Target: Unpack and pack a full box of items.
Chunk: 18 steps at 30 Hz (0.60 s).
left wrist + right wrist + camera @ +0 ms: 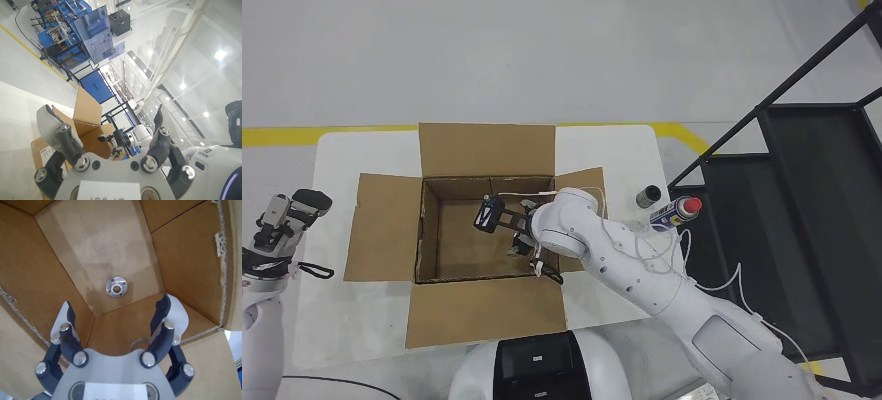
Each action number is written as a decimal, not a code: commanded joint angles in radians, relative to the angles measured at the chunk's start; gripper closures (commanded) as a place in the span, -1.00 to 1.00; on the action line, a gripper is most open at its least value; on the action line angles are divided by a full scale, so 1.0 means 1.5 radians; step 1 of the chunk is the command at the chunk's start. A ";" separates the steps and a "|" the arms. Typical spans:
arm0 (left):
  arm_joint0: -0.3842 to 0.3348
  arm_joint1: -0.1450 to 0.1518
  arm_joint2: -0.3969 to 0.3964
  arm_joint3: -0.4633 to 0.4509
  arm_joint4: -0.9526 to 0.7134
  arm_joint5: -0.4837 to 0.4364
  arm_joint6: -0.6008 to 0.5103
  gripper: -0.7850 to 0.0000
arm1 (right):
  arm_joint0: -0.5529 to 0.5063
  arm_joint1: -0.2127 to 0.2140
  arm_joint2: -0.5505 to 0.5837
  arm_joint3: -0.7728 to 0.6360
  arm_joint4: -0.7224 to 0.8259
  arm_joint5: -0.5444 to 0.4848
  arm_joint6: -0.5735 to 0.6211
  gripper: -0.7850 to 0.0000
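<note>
An open cardboard box (487,150) stands in the middle of the white table (362,160), all flaps folded out. My right gripper (492,216) hangs inside the box's opening near its right wall. In the right wrist view the right gripper (116,303) is open and empty, above a round metal flange (116,289) lying flat on the box floor (98,241). My left gripper (290,215) is off the table's left edge, well clear of the box. The left gripper (102,111) is open and empty, tilted upward, with the box (87,117) and the right gripper (103,139) beyond it.
A grey cylinder (647,195) and a spray can with a red cap (678,211) stand on the table right of the box. A black metal stair frame (802,180) rises close by the table's right edge. Yellow floor tape (302,134) runs behind the table.
</note>
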 commanded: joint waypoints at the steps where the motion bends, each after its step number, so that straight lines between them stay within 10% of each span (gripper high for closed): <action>1: 0.000 0.000 0.000 0.000 0.000 0.000 0.000 -1.00 | 0.009 -0.004 -0.006 0.012 0.005 0.002 -0.002 -1.00; 18: 0.000 0.000 0.000 0.000 0.000 0.000 0.000 -1.00 | 0.041 -0.026 -0.031 0.072 0.020 0.020 -0.011 -1.00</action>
